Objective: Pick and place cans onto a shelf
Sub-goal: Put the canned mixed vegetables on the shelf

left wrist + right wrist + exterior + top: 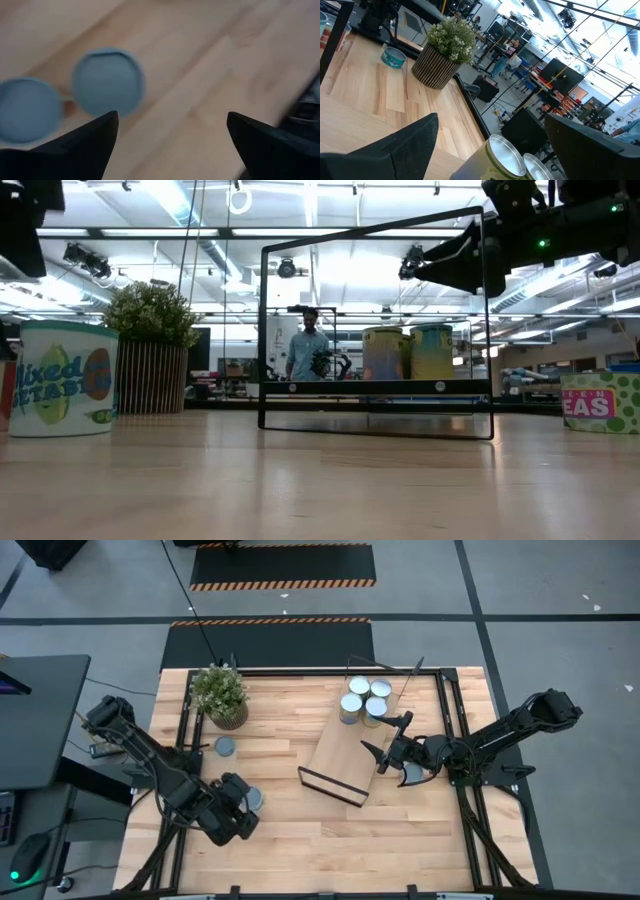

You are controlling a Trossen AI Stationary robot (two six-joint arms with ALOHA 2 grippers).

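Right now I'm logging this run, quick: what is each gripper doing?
Left gripper: open, holding nothing, above the cans on the table's left side.
Right gripper: open, holding nothing, over the shelf.

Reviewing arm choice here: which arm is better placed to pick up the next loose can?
Probably the left. Its open hand hangs over the table beside two loose cans, while the right hand, also open and empty, sits at the shelf by the cans already placed there.
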